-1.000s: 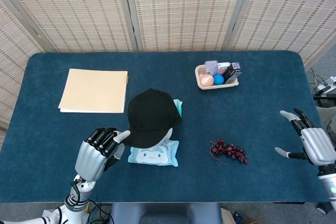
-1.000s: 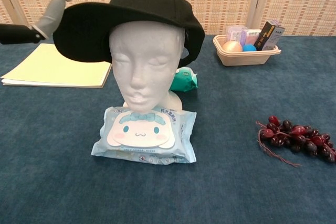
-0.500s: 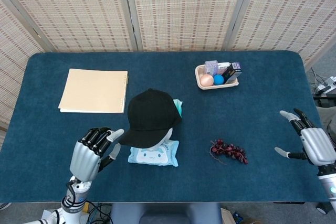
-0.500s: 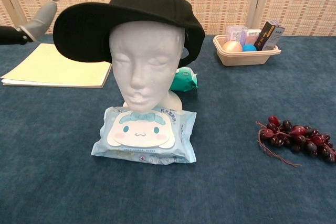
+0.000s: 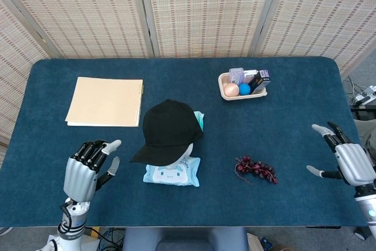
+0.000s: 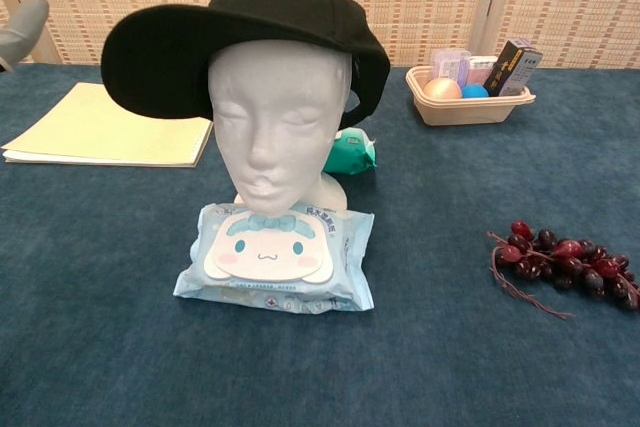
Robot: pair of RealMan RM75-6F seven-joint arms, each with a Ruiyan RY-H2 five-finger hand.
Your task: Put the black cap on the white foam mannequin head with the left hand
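The black cap [image 6: 245, 37] sat on the mannequin head [image 6: 272, 127] as the left hand [image 5: 87, 166], empty with fingers apart, had drawn clear; placement appeared complete.

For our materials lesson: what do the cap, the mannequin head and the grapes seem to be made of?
Black cap: matte fabric, probably felt-like, no shine.
Mannequin head: white foam, slightly grainy surface.
Grapes: glossy dark red beads, likely plastic, though the look leaves it open.

Left hand [image 5: 82, 168] empty, fingers apart; right hand [image 5: 350, 161] likewise.
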